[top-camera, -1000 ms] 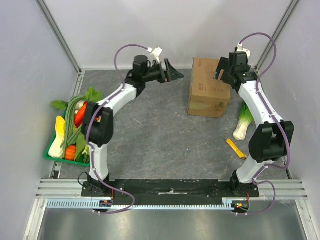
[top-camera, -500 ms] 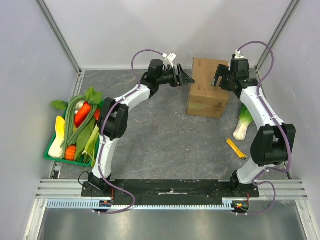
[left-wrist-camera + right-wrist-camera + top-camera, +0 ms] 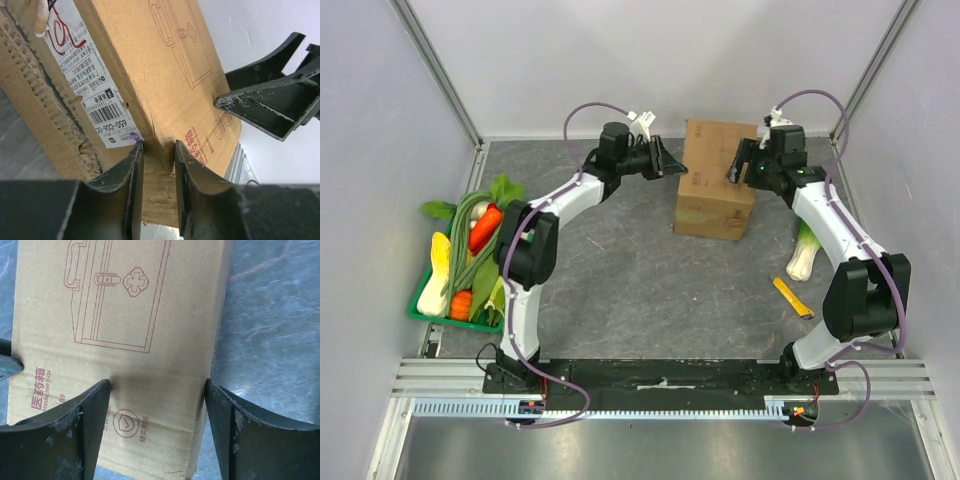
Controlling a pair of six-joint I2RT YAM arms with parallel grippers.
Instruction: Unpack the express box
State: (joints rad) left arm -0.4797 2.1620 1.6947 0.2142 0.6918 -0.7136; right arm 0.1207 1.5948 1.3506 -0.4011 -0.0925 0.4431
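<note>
The express box (image 3: 714,185) has slid left along the table's far side, and the left gripper (image 3: 156,147) has gone from wide apart to pinching its cardboard edge beside the shipping label (image 3: 95,95). The right gripper (image 3: 157,385) straddles the box top with jaws apart (perhaps steadying it), so closing looks imminent.

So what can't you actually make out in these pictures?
Contents of the express box: every view, the cardboard hides them.
Shipping label text: left wrist view, too small, partly cut off by the top edge.
</note>
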